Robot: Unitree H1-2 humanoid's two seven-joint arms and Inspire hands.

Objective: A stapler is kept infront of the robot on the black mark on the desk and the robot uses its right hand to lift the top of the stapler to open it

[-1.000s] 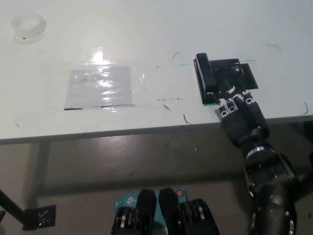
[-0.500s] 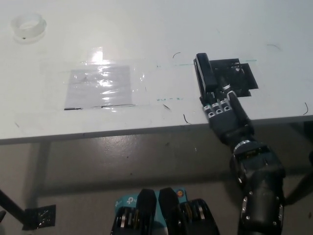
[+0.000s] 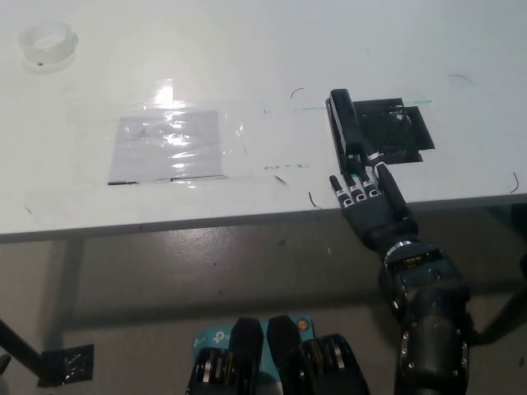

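A white desk [image 3: 247, 49] stands over a grey-brown floor [image 3: 206, 280], with glare on its top.

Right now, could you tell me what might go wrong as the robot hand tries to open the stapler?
The right robot hand sits at the near end of the stapler, close to the desk edge; a poor hook could drag the stapler off its black mark or toward the edge.

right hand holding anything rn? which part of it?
Nothing gripped. The black right hand lies flat with fingers spread, tips at the near end of the black stapler on the black mark; whether they touch is unclear.
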